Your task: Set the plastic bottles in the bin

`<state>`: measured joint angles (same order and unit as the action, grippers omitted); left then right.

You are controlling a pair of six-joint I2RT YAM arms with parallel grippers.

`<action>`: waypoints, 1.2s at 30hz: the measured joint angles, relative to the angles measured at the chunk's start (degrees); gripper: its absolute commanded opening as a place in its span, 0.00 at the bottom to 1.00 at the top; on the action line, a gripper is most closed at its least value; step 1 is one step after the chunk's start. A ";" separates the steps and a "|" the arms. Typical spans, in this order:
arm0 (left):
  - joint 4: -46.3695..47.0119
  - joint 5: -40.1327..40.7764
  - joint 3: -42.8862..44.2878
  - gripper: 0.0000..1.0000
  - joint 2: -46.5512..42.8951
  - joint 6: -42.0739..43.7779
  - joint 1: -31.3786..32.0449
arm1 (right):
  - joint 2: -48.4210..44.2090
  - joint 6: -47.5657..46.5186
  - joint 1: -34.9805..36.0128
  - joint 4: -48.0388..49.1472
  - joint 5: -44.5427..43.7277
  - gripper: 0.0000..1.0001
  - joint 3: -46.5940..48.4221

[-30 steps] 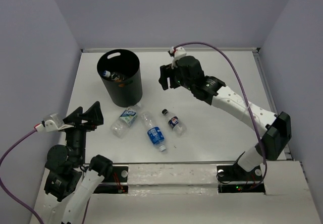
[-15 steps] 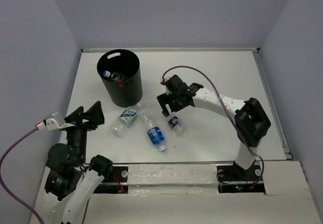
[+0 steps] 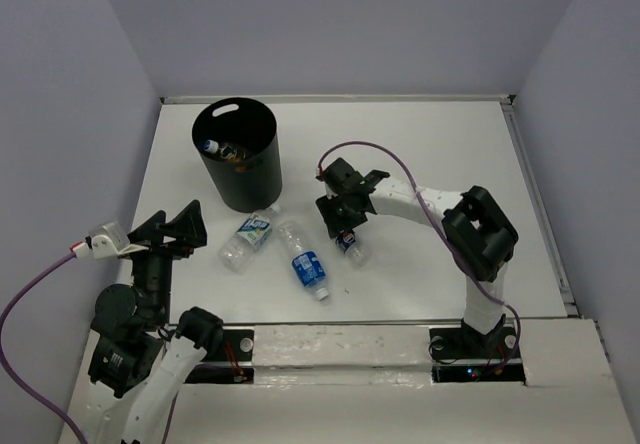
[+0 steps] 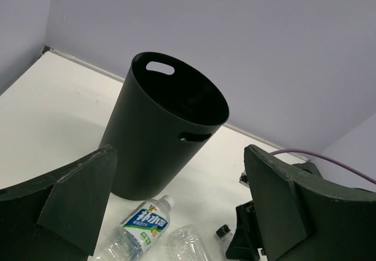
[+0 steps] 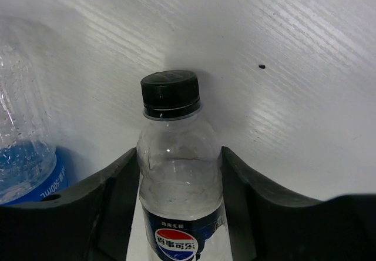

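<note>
Top external view shows your right gripper (image 3: 343,226) has dropped within the last second from high over the far side of the table (image 3: 440,154) to sit on the Pepsi bottle (image 3: 352,246), which lies flat beneath it. In the right wrist view the fingers (image 5: 114,196) hug the bottle's shoulders on both sides, with the black cap poking out ahead of the tips. They are drawn in well short of full spread, but you cannot tell whether they are actually squeezing. So the reach looks finished, and the grasp is what you need to confirm before lifting.

The bin (image 3: 262,179) stands well off to that gripper's left and farther out, and a few bottles (image 3: 214,148) lie inside it. Just beside the gripper's left finger lies the blue-label bottle (image 3: 306,261). Past that bottle is the green-label bottle (image 3: 250,234), close to the bin's foot. Closing or lifting crookedly could nudge the blue one. You will probably need height to clear the tall rim.

Your left gripper (image 3: 172,226) has not moved. It is spread wide, holds nothing, and points at the bin.
</note>
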<state>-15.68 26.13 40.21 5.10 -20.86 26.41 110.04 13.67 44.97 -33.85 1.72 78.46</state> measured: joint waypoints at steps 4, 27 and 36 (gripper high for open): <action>0.00 0.04 0.00 0.99 0.00 0.00 -0.17 | -1.20 -0.39 -0.26 -0.92 -1.84 0.39 0.28; 0.00 0.28 0.00 0.99 0.00 0.00 -0.26 | 7.54 1.44 -0.37 25.81 9.92 0.37 56.30; -0.02 0.66 0.00 0.99 0.00 0.00 -0.26 | 24.90 6.62 -0.22 31.04 10.95 0.86 62.53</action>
<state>-15.70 26.79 40.21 5.10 -20.86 26.15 134.93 20.29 44.75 -2.81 12.67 140.99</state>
